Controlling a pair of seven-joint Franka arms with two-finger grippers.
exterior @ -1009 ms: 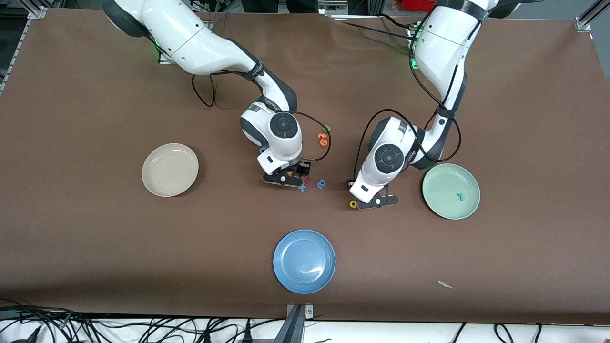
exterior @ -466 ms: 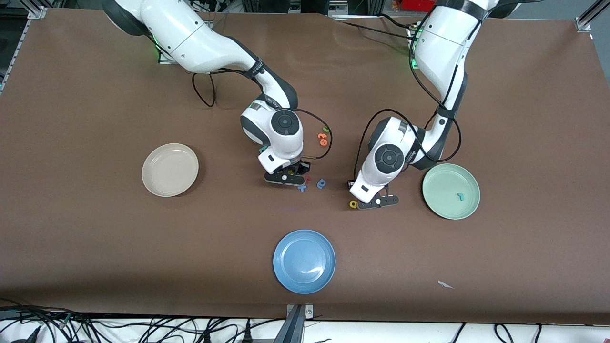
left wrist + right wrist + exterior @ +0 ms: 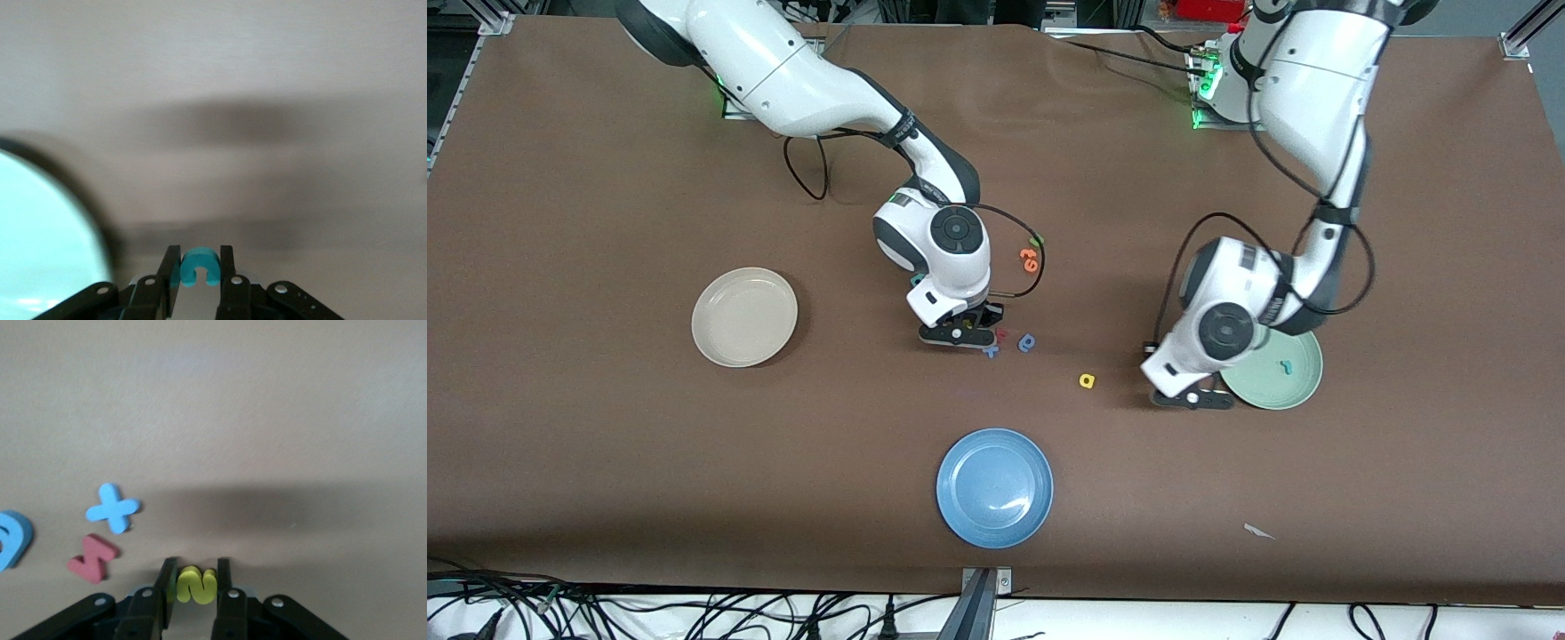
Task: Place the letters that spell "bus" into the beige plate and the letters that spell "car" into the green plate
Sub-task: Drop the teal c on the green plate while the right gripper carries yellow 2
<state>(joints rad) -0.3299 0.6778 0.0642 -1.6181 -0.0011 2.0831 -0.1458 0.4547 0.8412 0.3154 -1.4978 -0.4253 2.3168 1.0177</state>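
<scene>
Near the table's middle, the right gripper (image 3: 959, 336) sits low over a small scatter of foam letters, its fingers (image 3: 164, 587) pinched on a yellow letter (image 3: 195, 585) that looks like the "s", held right between the tips. Just beside that grip lie a blue cross (image 3: 113, 508), a red letter (image 3: 92, 557) and a blue round letter (image 3: 1027, 343), all flat on the brown cloth. A little farther from the front camera sit orange letters (image 3: 1030, 259) with a green one (image 3: 1036, 239) next to them. Toward the right arm's end of the table lies the beige plate (image 3: 744, 316), well apart from that gripper. The left gripper (image 3: 1193, 400) hangs just beside the rim of the green plate (image 3: 1279, 384), its fingers (image 3: 227, 270) clamped on a teal "c" (image 3: 197, 265) lodged between the tips. On the plate lies one teal letter (image 3: 1285, 365), too small to read. A yellow "a" (image 3: 1087, 380) lies alone on the cloth between the two grippers, near the left one and clear of it. Nearest the front camera lies a blue plate (image 3: 994, 487).
</scene>
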